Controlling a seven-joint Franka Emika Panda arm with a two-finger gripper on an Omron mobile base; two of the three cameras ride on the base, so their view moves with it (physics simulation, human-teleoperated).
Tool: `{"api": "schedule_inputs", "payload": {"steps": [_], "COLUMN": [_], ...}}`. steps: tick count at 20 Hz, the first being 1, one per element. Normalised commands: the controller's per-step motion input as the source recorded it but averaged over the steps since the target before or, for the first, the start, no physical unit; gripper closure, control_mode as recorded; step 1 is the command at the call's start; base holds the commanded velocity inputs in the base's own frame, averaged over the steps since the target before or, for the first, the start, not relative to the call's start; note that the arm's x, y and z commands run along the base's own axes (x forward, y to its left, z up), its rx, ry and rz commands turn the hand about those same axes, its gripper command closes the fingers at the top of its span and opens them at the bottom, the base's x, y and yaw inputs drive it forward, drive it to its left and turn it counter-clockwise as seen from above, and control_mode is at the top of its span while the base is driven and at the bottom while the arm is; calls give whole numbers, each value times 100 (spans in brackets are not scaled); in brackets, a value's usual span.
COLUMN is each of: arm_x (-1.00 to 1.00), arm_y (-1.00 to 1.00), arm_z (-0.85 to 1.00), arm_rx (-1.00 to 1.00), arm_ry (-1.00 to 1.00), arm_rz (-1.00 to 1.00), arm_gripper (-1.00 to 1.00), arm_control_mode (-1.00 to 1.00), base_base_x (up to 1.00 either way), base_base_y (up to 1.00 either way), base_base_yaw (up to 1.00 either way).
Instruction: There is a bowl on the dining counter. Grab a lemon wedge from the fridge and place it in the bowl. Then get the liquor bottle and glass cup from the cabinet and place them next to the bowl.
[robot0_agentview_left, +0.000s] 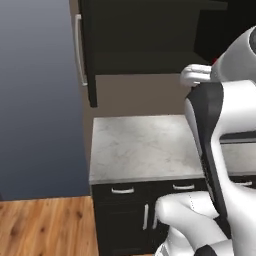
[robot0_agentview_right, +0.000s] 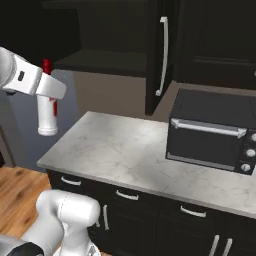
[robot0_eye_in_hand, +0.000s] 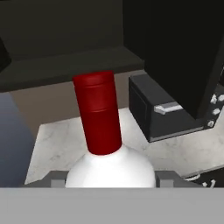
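hand (robot0_eye_in_hand: 111, 181) – clamped on the liquor bottle (robot0_eye_in_hand: 105, 144) at its white shoulder | bottle upright, long axis vertical, red cap (robot0_agentview_right: 47, 66) up, held in the air above the counter (robot0_agentview_right: 125, 150) edge | right base view adds the toaster oven (robot0_agentview_right: 212, 132) – left base view the open cabinet (robot0_agentview_left: 145, 45) above

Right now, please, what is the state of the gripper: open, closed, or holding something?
Gripper: closed on the white glossy liquor bottle with the red cap, held upright above the marble counter.
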Motion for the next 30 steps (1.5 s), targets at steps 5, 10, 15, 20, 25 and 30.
{"api": "schedule_inputs", "payload": {"steps": [5, 10, 15, 20, 25, 30], "arm_x": [0, 0, 0, 0, 0, 0], "arm_y": [0, 0, 0, 0, 0, 0], "arm_z": [0, 0, 0, 0, 0, 0], "arm_rx": [0, 0, 0, 0, 0, 0], "arm_ry": [0, 0, 0, 0, 0, 0], "arm_rz": [0, 0, 0, 0, 0, 0], "arm_gripper": [100, 100, 100, 100, 100, 100], "arm_control_mode": [100, 100, 100, 100, 100, 100], "base_base_x": [-99, -60, -30, -23, -23, -15], "base_base_y": [36, 59, 62, 55, 59, 60], "base_base_yaw": [8, 69, 91, 93, 90, 89]}}
